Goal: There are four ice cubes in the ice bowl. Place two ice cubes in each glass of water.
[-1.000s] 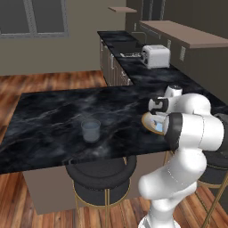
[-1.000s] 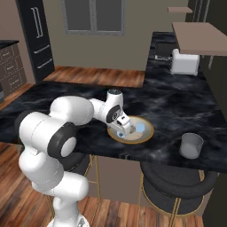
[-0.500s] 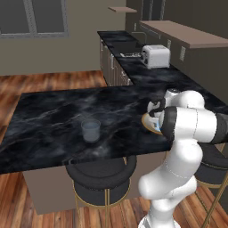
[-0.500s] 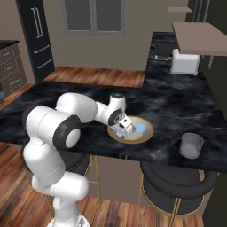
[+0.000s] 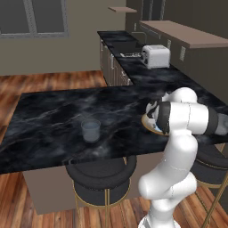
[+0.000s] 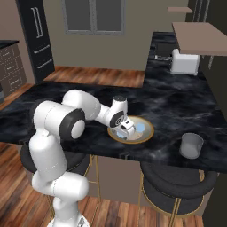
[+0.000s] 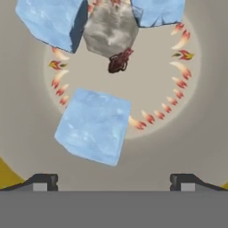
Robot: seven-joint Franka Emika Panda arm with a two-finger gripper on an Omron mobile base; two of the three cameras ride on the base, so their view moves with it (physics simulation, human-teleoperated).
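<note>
My gripper (image 7: 113,181), jaws spread wide and holding nothing, hangs low inside the ice bowl (image 6: 146,133) on the black marble island. One ice cube (image 7: 93,126) lies between and just ahead of my fingertips (image 7: 43,181), apart from them.

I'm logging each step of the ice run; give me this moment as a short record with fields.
gripper: open, low over the ice bowl, fingertips either side of one ice cube
gripper position: nothing held
other ice cubes: three at the top edge of the hand view
near glass: beside the bowl, on the counter
far glass: apart, farther along the counter
toaster: back counter
</note>
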